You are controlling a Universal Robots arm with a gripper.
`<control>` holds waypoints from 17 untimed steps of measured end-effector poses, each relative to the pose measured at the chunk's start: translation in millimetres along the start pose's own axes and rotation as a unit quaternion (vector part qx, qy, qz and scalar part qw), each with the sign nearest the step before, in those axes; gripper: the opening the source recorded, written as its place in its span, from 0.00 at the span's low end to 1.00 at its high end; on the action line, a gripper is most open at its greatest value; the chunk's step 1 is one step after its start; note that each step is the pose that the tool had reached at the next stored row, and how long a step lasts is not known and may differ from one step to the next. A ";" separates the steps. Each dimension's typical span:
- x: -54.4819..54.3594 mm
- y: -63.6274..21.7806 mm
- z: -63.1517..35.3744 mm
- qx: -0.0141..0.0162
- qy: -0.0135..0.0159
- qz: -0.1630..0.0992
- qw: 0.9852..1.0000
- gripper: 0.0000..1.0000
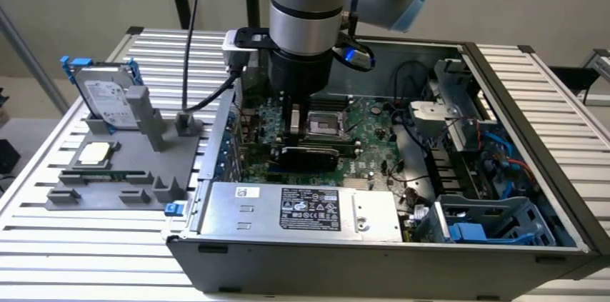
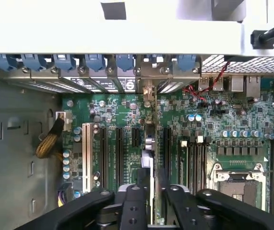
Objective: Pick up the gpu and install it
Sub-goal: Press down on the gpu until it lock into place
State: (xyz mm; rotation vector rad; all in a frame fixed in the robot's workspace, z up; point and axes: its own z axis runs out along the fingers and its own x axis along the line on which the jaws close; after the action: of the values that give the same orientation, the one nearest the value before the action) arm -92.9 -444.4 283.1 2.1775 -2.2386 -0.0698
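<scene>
My gripper (image 1: 303,125) reaches down inside the open computer case (image 1: 533,102), over the green motherboard (image 1: 367,138). In the wrist view the gpu (image 2: 150,143) appears edge-on as a thin strip running from between my fingers (image 2: 138,201) up to its silver bracket (image 2: 149,76) at the case's rear slot openings. My gripper (image 2: 151,201) is closing on the gpu. The card stands upright, in line with an expansion slot between the black slots (image 2: 167,148). In the exterior view the card's black body (image 1: 315,152) shows just below the gripper.
A grey fixture (image 1: 114,173) at the exterior view's left holds the hard drive with blue rails (image 1: 107,95) and the square CPU chip (image 1: 96,153). The power supply (image 1: 300,209) sits at the case rear. The CPU socket (image 2: 235,177), a white slot (image 2: 86,155) and blue latches (image 2: 94,62) surround the card.
</scene>
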 end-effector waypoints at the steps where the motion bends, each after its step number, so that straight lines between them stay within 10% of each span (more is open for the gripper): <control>1: 0.0 0.0 0.1 0.000 0.000 0.000 1.000 0.20; 17: -10.1 6.5 12.7 0.003 0.003 0.000 1.000 0.11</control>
State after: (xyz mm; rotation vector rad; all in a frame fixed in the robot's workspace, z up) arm -99.7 -433.9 270.9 2.1776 -2.2389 -0.0556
